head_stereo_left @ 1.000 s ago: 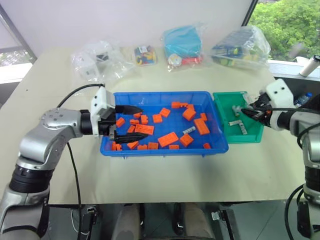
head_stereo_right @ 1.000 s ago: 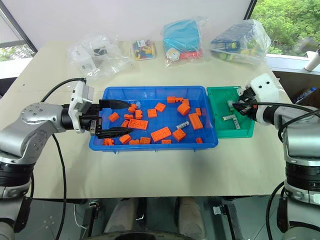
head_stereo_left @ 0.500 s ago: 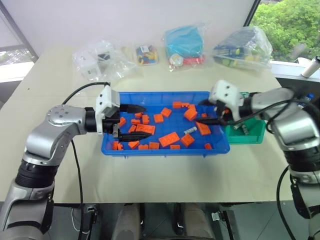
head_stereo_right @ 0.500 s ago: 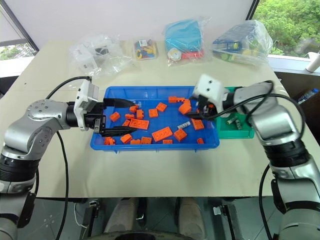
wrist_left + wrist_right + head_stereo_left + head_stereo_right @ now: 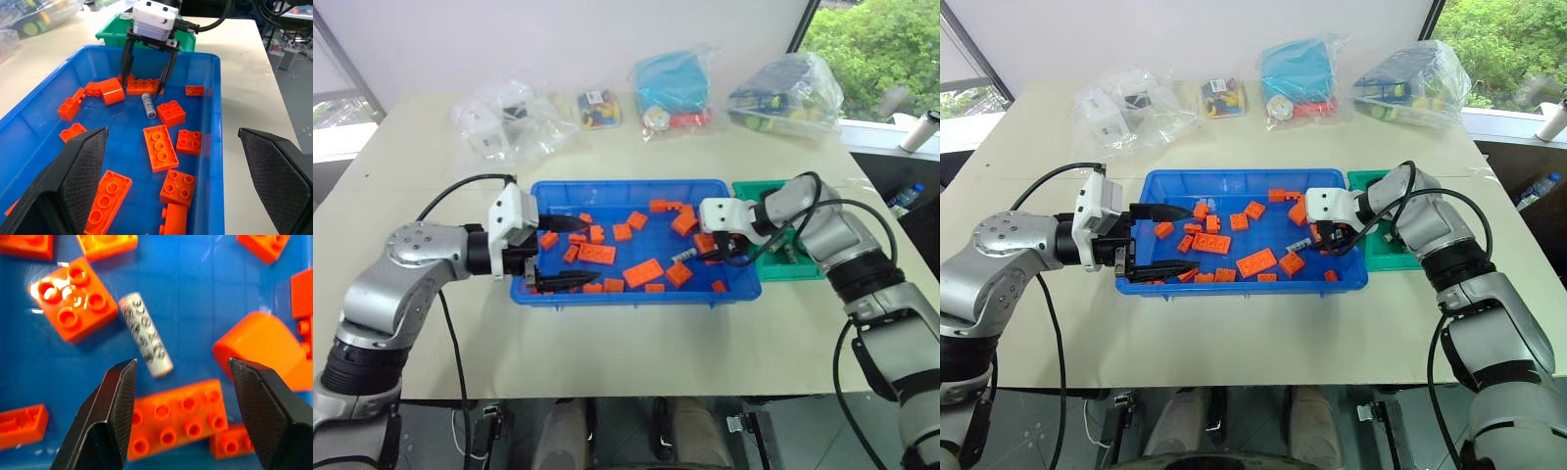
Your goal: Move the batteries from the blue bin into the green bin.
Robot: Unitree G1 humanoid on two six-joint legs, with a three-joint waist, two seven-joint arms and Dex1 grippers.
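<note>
your right gripper hangs open over a battery near the blue bin's right end, left gripper open too

Green bin: near half hidden behind the right arm; batteries inside too small to count. Bagged items at the bench's far edge: contents unreadable through plastic. In the right wrist view, orange blocks cut off at picture edges.
</note>
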